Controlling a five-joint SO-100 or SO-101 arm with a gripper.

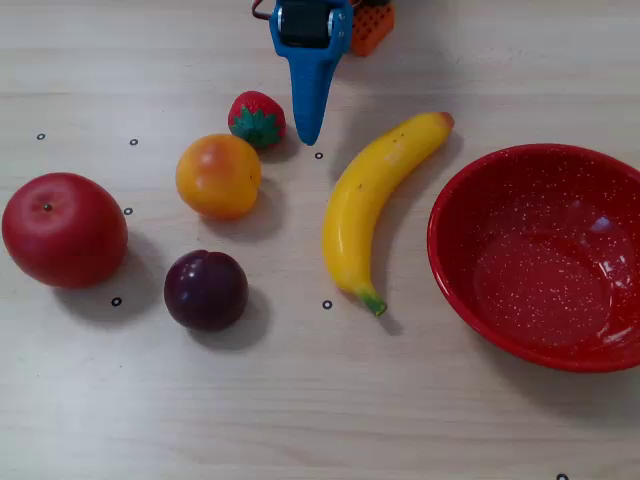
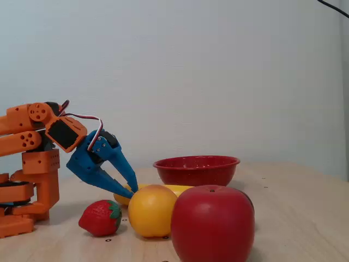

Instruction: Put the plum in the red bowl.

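Observation:
The plum (image 1: 206,290), small, dark purple and glossy, lies on the wooden table at the lower left in a fixed view. In the side fixed view it is hidden behind the nearer fruit. The red bowl (image 1: 540,280), speckled and empty, stands at the right, and it shows at the back in the side fixed view (image 2: 196,170). My blue gripper (image 1: 310,135) is at the far edge beside the strawberry, well away from the plum. In the side fixed view the gripper (image 2: 132,192) slants down with its fingertips together, low over the table, holding nothing.
A red apple (image 1: 64,230) lies left of the plum and an orange-yellow fruit (image 1: 218,176) lies behind it. A strawberry (image 1: 257,120) is next to the gripper tip. A banana (image 1: 375,200) lies between the plum and the bowl. The orange arm base (image 2: 32,180) stands at the back.

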